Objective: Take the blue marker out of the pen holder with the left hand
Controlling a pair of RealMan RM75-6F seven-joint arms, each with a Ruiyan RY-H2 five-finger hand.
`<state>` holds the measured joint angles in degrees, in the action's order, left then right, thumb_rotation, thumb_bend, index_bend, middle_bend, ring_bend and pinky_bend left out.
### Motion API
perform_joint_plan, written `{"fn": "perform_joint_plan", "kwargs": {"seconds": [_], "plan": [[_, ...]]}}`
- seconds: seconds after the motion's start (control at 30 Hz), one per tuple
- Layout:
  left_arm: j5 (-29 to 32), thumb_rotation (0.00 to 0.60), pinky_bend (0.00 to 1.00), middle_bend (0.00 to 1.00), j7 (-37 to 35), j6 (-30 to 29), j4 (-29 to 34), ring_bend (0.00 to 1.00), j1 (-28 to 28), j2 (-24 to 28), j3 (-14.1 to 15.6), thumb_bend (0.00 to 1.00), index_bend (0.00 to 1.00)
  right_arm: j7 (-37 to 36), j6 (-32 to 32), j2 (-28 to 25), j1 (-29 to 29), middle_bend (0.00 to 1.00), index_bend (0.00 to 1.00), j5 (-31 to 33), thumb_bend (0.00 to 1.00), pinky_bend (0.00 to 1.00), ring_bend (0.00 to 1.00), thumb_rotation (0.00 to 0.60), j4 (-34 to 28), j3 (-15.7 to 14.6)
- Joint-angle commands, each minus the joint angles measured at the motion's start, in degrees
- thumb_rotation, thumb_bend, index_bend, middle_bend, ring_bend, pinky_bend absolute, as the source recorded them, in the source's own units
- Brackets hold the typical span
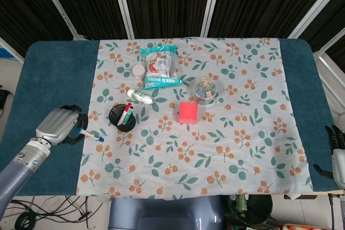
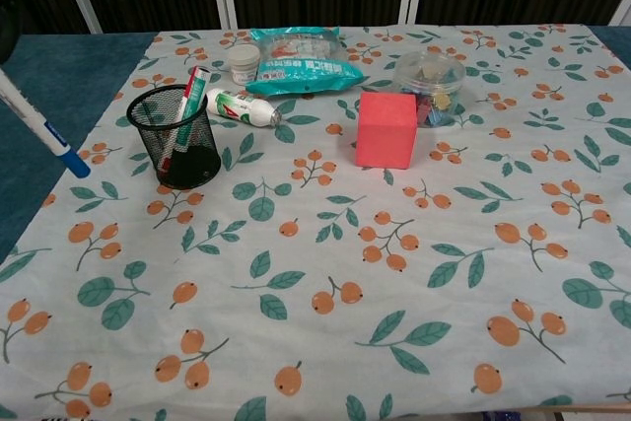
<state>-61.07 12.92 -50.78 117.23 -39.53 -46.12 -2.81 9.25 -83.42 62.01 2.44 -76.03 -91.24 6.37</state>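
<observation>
My left hand (image 1: 56, 126) grips the blue marker (image 1: 91, 135) at the table's left side, over the edge between the teal cover and the floral cloth. In the chest view the marker (image 2: 44, 133) slants down from the left border, its blue tip just above the cloth. The black mesh pen holder (image 1: 122, 118) stands to the right of the marker, apart from it. The holder (image 2: 179, 140) still has a red and a green pen in it. My right hand (image 1: 338, 157) shows only partly at the far right edge, off the table.
A pink cube (image 1: 187, 112) stands mid-table. Behind the holder lie a small white bottle (image 1: 139, 97), a snack bag (image 1: 159, 67) and a white lid (image 1: 139, 70). A clear round box (image 1: 206, 90) of small items sits right of the bag.
</observation>
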Motion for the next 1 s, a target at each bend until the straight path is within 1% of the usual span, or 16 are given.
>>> {"fn": "perform_joint_plan", "kwargs": {"seconds": [0.03, 0.1, 0.23, 0.47, 0.57, 0.67, 0.9, 1.0], "plan": [[2.0, 0.600, 0.27, 0.59, 0.5, 2.0, -3.9, 0.21, -0.8, -4.9, 0.3, 0.46, 0.57, 0.0, 0.0, 0.0, 0.0, 0.09, 0.07, 0.1, 0.01, 0.17, 0.16, 0.600, 0.1, 0.0], [3.7, 0.600, 0.27, 0.59, 1.0, 3.1, -5.3, 0.21, -1.7, -7.1, 0.2, 0.46, 0.57, 0.0, 0.0, 0.1, -0.1, 0.09, 0.07, 0.3, 0.01, 0.17, 0.16, 0.600, 0.2, 0.1], [7.7, 0.600, 0.27, 0.58, 2.5, 4.5, -6.8, 0.21, -3.5, -9.8, -0.1, 0.46, 0.57, 0.0, 0.2, 0.0, 0.0, 0.09, 0.07, 0.5, 0.01, 0.17, 0.16, 0.600, 0.3, 0.0], [17.2, 0.600, 0.27, 0.57, 4.2, 8.6, -7.6, 0.21, -8.0, -10.3, -0.3, 0.45, 0.55, 0.1, 0.4, 0.2, 0.1, 0.09, 0.07, 0.4, 0.01, 0.17, 0.16, 0.600, 0.5, 0.0], [20.1, 0.600, 0.27, 0.56, 4.4, 9.0, -7.8, 0.21, -9.7, -10.3, -0.8, 0.43, 0.54, 0.4, 0.4, 0.2, 0.1, 0.09, 0.07, 0.4, 0.01, 0.17, 0.16, 0.600, 0.6, 0.0], [22.7, 0.600, 0.27, 0.56, 5.7, 9.3, -8.3, 0.21, -11.5, -10.7, -0.5, 0.40, 0.53, 0.6, 0.4, 0.3, 0.1, 0.09, 0.07, 0.4, 0.01, 0.17, 0.16, 0.600, 0.6, 0.0], [28.6, 0.600, 0.27, 0.54, 9.4, 7.3, -9.4, 0.21, -15.9, -13.5, 0.0, 0.40, 0.51, 1.0, 0.8, 0.5, 0.3, 0.09, 0.07, 0.4, 0.01, 0.17, 0.16, 0.600, 0.7, -0.2], [31.5, 0.600, 0.27, 0.49, 11.5, 6.3, -10.2, 0.19, -17.9, -14.3, 0.5, 0.39, 0.47, 0.8, 0.4, 0.4, 0.2, 0.09, 0.07, 0.5, 0.01, 0.17, 0.16, 0.600, 0.6, 0.0]]}}
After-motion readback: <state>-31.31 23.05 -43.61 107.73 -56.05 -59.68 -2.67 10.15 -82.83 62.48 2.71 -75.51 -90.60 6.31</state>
